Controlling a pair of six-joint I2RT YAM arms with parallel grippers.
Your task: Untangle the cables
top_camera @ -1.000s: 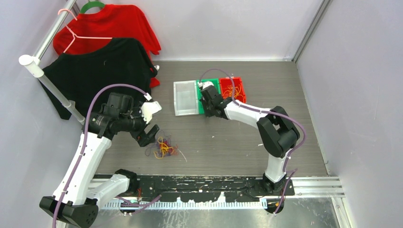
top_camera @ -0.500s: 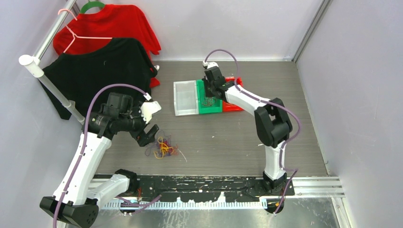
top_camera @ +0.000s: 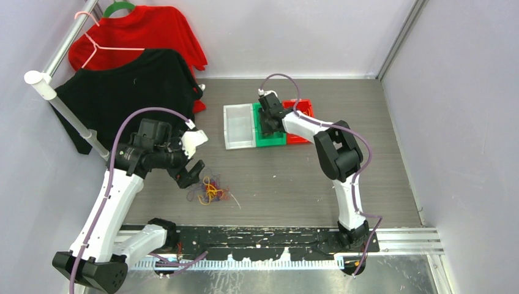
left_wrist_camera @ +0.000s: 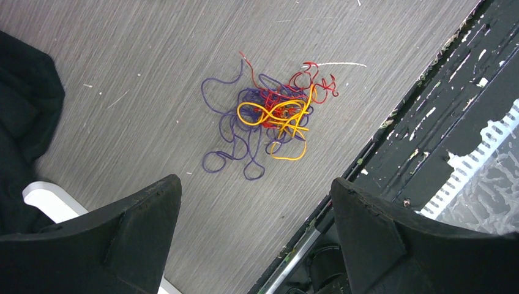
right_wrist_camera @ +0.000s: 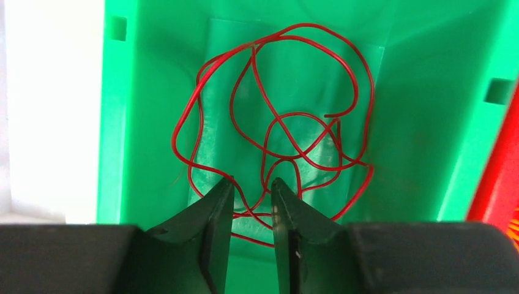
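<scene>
Since my right claw (right_wrist_camera: pixel 252 184) hangs slightly parted astride loops of the red wire (right_wrist_camera: pixel 298 113) in the green bin (right_wrist_camera: pixel 428 92), I should rise straight up so nothing snags.

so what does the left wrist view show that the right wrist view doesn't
Only the left wrist view: a tangle of purple, red and yellow wires lying on the grey table, a black shirt at the left edge, and the left pincer wide open.

Only the right wrist view: a red wire coiled inside the green bin, a white bin on one side, a red bin on the other, and the right pincer showing a narrow gap.

Both: thin wire beyond that arm's own pincer.
</scene>
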